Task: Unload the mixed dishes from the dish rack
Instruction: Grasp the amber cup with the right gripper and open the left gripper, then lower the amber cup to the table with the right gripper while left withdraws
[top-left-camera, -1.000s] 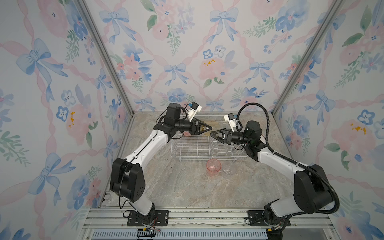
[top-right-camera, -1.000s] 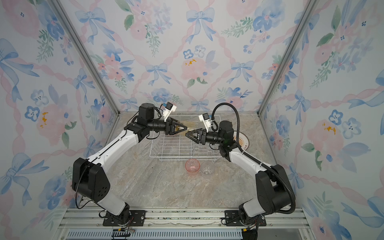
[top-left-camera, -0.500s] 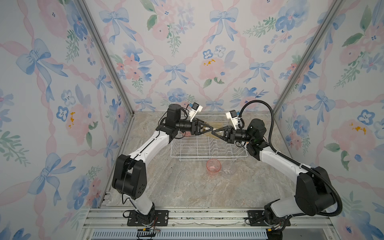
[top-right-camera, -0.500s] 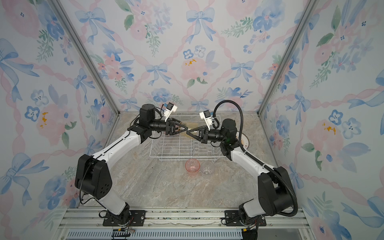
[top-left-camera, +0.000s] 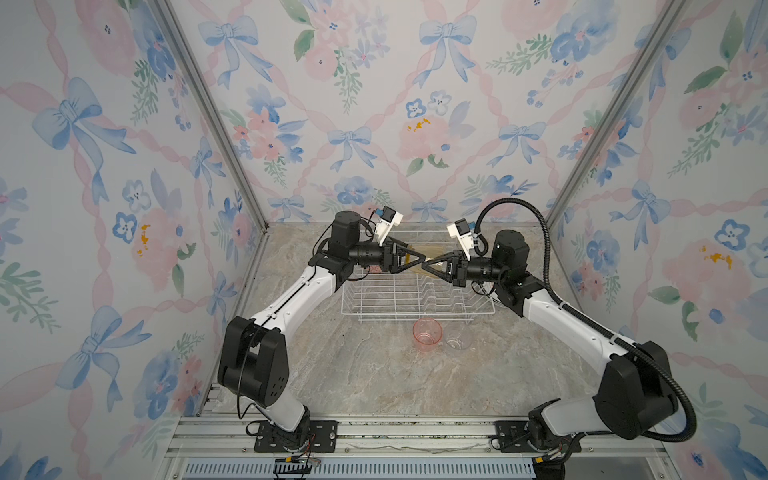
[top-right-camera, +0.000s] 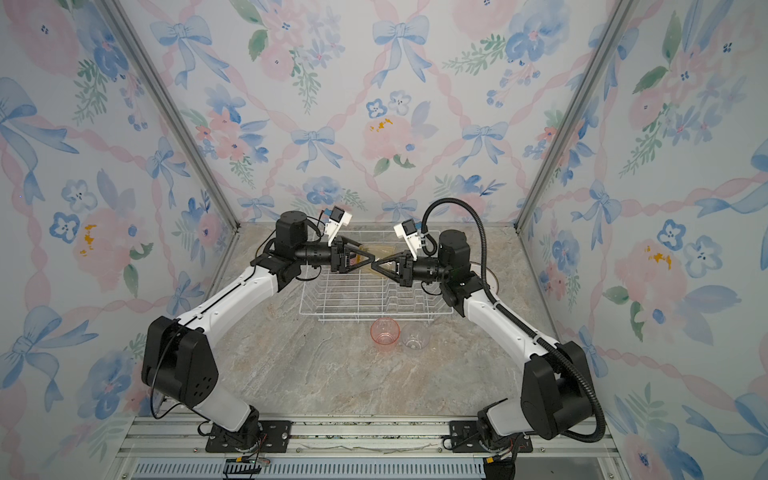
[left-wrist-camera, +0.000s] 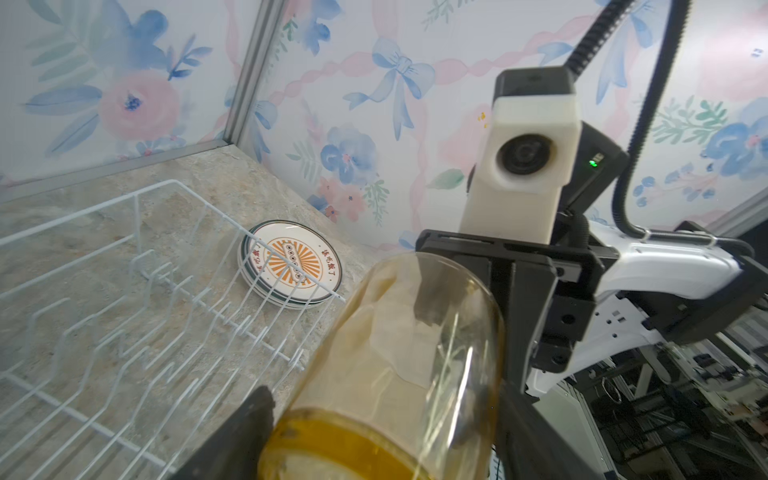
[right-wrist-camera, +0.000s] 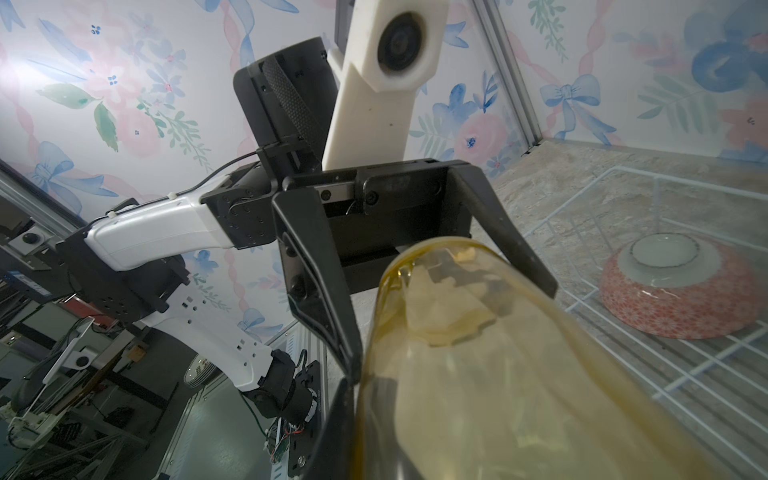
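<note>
While the yellow tumbler (left-wrist-camera: 407, 340) hangs over the dish rack (top-left-camera: 399, 293)

The rack stands on the table (top-left-camera: 374, 374), a pink-red bowl (right-wrist-camera: 681, 299) upturned at its left end. Stacked plates (left-wrist-camera: 291, 266) beside it bear characters I cannot read. My right pincer (top-left-camera: 430, 263) pinches the tumbler's rim; my left pincer (top-left-camera: 419, 260) gapes around its base.

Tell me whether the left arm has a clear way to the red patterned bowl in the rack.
Probably yes. The left gripper is open around the yellow tumbler that the right gripper holds; once backed off, the upturned bowl lies uncovered in the dish rack close beneath it.
</note>
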